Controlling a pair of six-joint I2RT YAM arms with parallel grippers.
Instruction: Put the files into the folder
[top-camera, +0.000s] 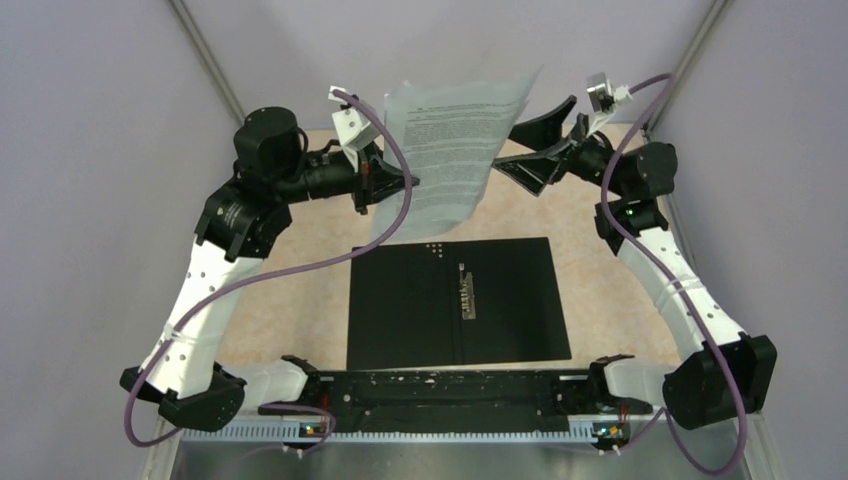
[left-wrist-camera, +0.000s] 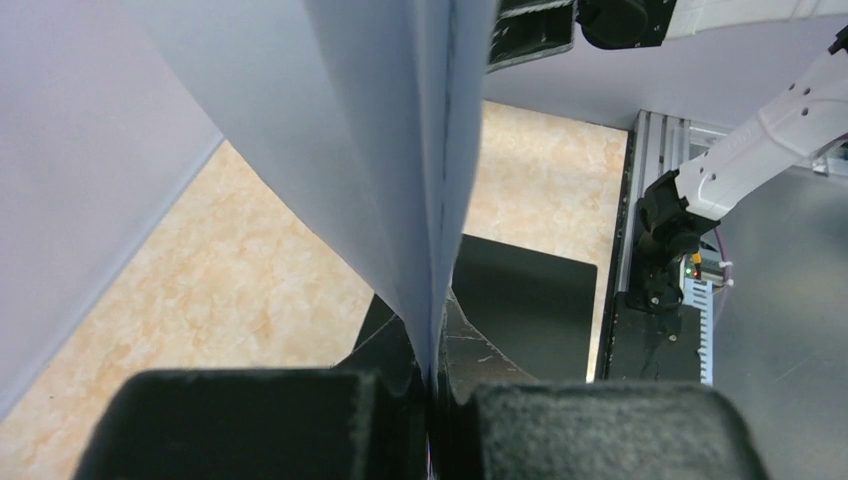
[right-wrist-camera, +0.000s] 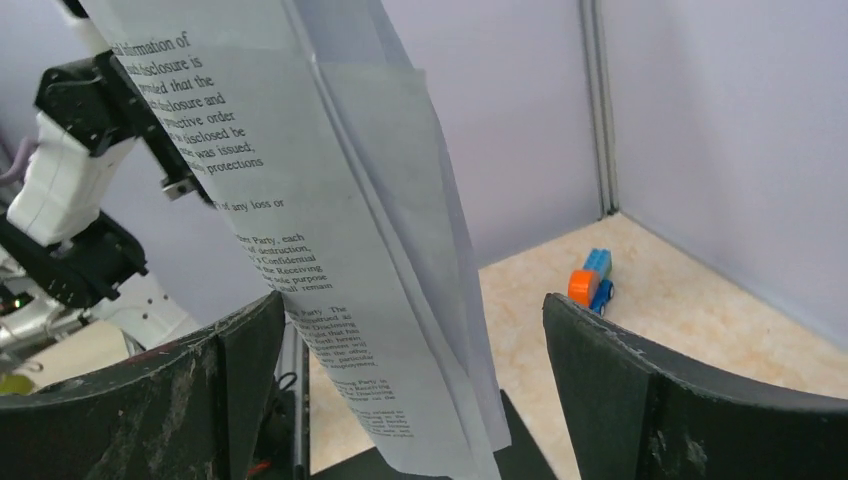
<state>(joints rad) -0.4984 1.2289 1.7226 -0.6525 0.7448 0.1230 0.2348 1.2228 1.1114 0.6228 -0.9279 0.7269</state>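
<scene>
Left end effector (top-camera: 403, 183) pinches the files (top-camera: 455, 140) above the open folder (top-camera: 455, 300). Right end effector (top-camera: 522, 150) is spread beside them. Insertion not yet done.

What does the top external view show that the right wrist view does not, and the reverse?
Only the top external view shows the metal clip on the open folder. Only the right wrist view shows the small blue-and-orange toy block near a wall corner. Both show the printed sheets held up by the left gripper, with the right gripper open beside them.
</scene>
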